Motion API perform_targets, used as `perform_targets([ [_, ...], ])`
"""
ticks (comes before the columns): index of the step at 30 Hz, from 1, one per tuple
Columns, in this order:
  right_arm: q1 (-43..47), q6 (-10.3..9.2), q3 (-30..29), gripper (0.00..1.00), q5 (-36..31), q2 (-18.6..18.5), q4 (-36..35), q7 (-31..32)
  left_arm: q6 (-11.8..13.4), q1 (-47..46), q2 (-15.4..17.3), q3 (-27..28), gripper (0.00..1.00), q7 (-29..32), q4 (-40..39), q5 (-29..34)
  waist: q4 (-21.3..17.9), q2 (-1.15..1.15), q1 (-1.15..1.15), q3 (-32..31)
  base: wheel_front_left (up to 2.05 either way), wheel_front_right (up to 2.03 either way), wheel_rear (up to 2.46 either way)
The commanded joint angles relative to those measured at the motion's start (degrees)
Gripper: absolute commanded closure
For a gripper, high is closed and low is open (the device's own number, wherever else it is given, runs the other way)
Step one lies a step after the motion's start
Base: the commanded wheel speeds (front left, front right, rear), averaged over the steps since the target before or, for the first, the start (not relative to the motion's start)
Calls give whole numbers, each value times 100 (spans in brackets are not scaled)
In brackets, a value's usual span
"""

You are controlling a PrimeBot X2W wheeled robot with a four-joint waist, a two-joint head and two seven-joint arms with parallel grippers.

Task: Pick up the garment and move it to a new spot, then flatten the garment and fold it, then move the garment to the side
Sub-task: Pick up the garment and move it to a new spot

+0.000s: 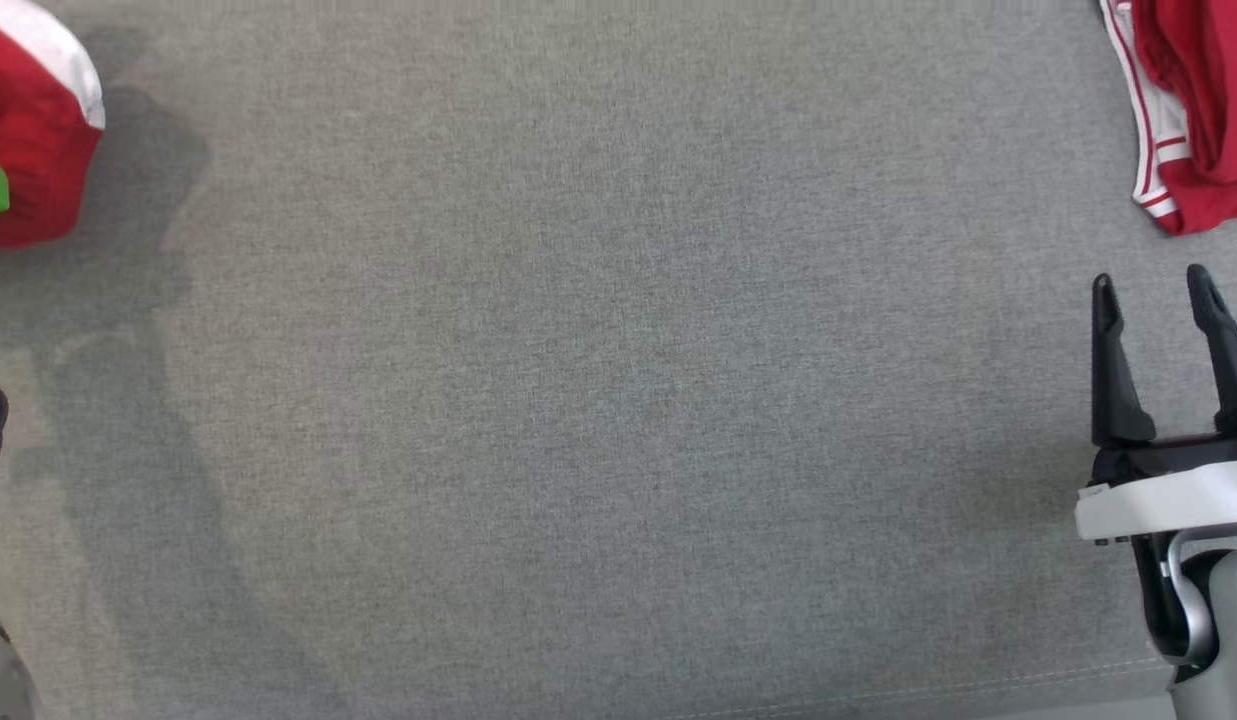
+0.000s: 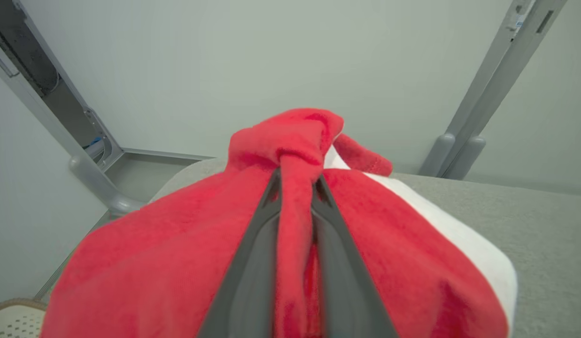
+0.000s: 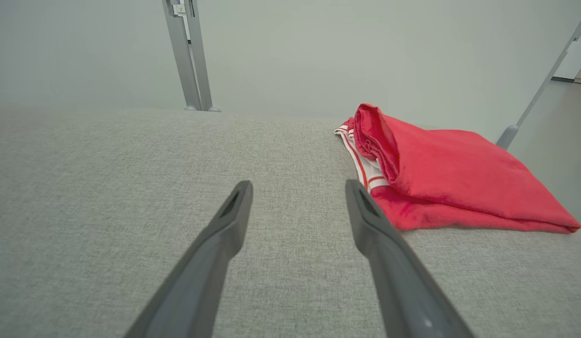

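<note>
Now left claw (image 2: 297, 180) pinched shut on red fleece garment with white band (image 2: 168, 244), far left on grey fabric bench (image 1: 618, 400). Right claw (image 3: 298, 190) wide, empty. Better lift high, carry to middle, no dragging.

Left end effector (image 2: 297, 176) has its fingers pinched tight on a fold of the garment (image 2: 177, 244). Right end effector (image 1: 1150, 282) sits at lower right, fingers spread wide and pointing forward, holding nothing.
</note>
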Motion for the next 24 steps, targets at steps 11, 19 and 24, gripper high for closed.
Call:
perform_targets([
  [11,121,-11,83,0,93,357,384,-49,-41,-119,-191,-788,100,191,-1819,29,-727,0,0,-972,0,0,0],
  [19,182,-11,149,0,116,647,480,-47,-44,-88,-617,-1373,100,678,-3059,-161,-1355,0,0,-1122,0,0,0],
  [24,190,-11,209,0,130,738,532,-47,-44,191,-1021,-1764,100,791,-3332,-260,-1638,0,0,-1156,0,0,0],
])
